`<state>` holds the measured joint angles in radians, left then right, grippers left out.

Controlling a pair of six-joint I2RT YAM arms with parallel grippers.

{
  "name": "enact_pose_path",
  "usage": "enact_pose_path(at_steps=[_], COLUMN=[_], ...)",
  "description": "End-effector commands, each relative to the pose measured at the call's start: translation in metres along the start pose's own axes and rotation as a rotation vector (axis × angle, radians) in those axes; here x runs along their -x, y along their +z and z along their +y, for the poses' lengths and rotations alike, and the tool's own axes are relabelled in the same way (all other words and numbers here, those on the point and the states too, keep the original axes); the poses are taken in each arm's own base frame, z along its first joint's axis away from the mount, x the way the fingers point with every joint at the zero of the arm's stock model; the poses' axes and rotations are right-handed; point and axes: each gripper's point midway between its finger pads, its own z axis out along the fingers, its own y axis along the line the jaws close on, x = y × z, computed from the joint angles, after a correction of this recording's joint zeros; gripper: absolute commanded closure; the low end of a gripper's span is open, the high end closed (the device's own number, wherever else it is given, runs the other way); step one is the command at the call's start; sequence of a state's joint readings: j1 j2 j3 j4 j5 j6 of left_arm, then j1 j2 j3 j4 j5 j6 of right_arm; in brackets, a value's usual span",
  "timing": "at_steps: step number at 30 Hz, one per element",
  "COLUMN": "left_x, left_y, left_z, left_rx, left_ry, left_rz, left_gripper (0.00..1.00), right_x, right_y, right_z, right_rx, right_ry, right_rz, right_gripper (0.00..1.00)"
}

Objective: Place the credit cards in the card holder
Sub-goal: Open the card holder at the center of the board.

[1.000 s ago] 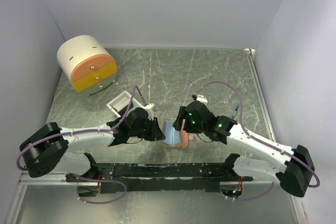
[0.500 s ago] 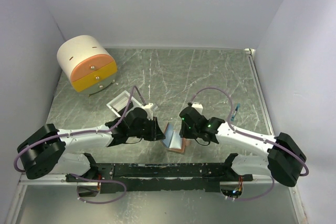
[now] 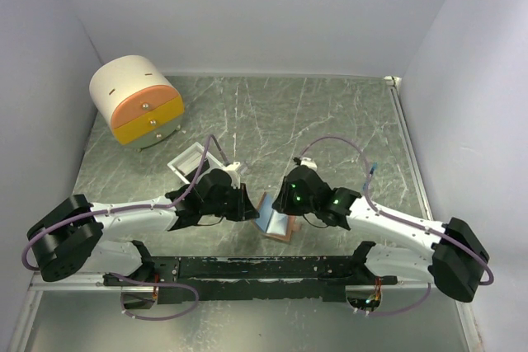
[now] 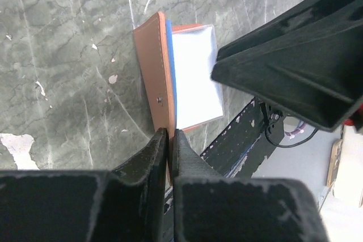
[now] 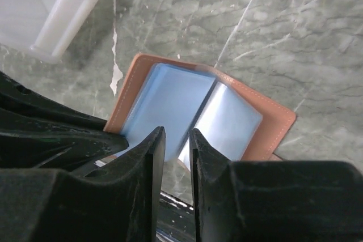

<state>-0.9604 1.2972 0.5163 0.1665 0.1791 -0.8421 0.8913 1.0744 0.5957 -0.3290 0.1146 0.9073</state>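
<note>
Left gripper is pinching one edge of the card holder, its jaws all but closed on the salmon-brown cover and holding that flap raised, so the wallet is gaping open like a book.

I'm reading the holder as light and floppy. The outside is thin stitched leather, and the slick pale blue pockets inside are bowing rather than lying flat. I'm expecting it to slide on the marbled table if I'm pushing without an anchor. So I'm judging the cover's stitched rim to be the place to hold, and the free lip of a pocket the place to lift.

Right gripper is hanging over the blue pockets with its jaws narrowed to a slim gap and one blue leaf running into that gap. Whether it is actually gripping the leaf I cannot tell.

No credit cards are showing in any view. I'm guessing they will be stiff, thin and slippery, best taken by a short edge.

The holder is lying near the small white box, towards the arm bases and to the right of it. The left gripper is sitting between box and holder, and the right gripper is on the holder's far side from the box. The round drawer unit is standing well beyond the box, at the back left.
</note>
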Motion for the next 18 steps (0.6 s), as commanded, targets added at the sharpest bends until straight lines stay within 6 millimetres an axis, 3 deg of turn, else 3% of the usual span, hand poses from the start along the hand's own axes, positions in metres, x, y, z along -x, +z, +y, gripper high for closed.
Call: enact_pose_path(at_steps=[1,6,13,18], left_x=[0.005,0.004,-0.004,-0.005], left_y=[-0.001,-0.005,-0.001,0.002], left_z=[0.001,0.0,-0.007,-0.011], left_rx=[0.016,0.001,-0.061,-0.084], left_ry=[0.008,0.002,-0.029,-0.023], left_rz=[-0.035,-0.043,-0.016,-0.007], left_gripper=[0.87,0.86,0.74,0.75], right_x=[-0.019,-0.034,-0.041,-0.042], right_y=[0.017,0.034,0.04,0.04], right_z=[0.002,-0.018,-0.025,-0.028], right_rx=[0.043,-0.028,-0.016,-0.025], right_ry=[0.023,0.003,-0.03,-0.042], right_rz=[0.055,0.087,0.09,0.09], right_gripper=[0.76,0.81,0.84,0.85])
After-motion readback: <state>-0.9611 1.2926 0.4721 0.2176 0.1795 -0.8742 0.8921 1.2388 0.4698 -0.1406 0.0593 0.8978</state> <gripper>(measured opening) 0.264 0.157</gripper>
